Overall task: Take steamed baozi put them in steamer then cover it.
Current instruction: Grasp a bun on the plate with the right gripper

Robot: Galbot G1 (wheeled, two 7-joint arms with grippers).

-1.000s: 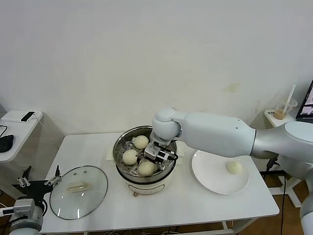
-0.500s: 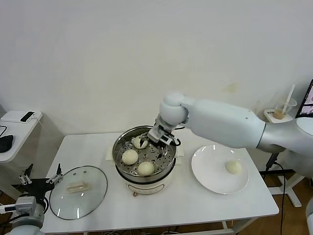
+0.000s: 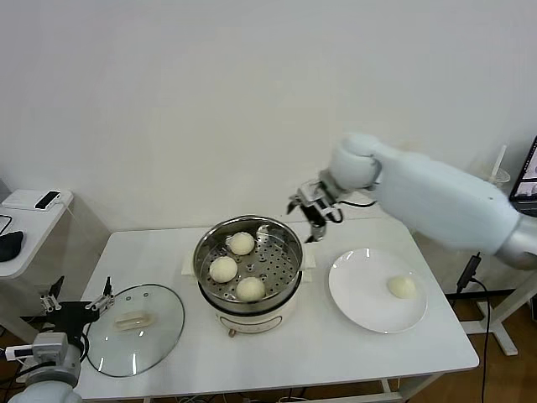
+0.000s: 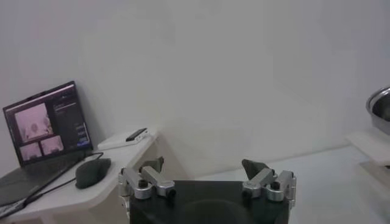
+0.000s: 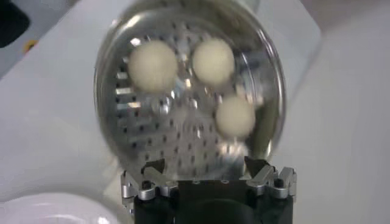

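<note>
Left gripper (image 3: 77, 306): parked up in the air, off the table's edge on the far side of the lid from the steamer, fingers spread wide with nothing between them; its own wrist view (image 4: 207, 176) shows the same gaping, empty fingers
Cover (image 3: 134, 328): the glass lid lies flat on the table (image 3: 336, 357) just beside the steamer, on its left, cream handle facing up, well clear of the pot
Steamer (image 3: 249, 270): stands uncovered in the middle of the table on its cream base; perforated tray (image 5: 189, 91) in plain sight, seen also from the right wrist
Baozi in steamer: three buns sit on the tray, one toward the back (image 3: 242, 243), one on the left side (image 3: 223, 269), one at the front (image 3: 251, 288), each apart from the others; the right half of the tray is bare metal
Right gripper (image 3: 309, 206): up in the air just beyond the steamer's back right rim, fingers standing apart and carrying nothing; its wrist view (image 5: 207, 173) looks down over the tray
Plate (image 3: 361, 306): white, flat, to the right of the steamer
Baozi on plate (image 3: 402, 287): the fourth bun rests alone on the side of the plate away from the steamer
</note>
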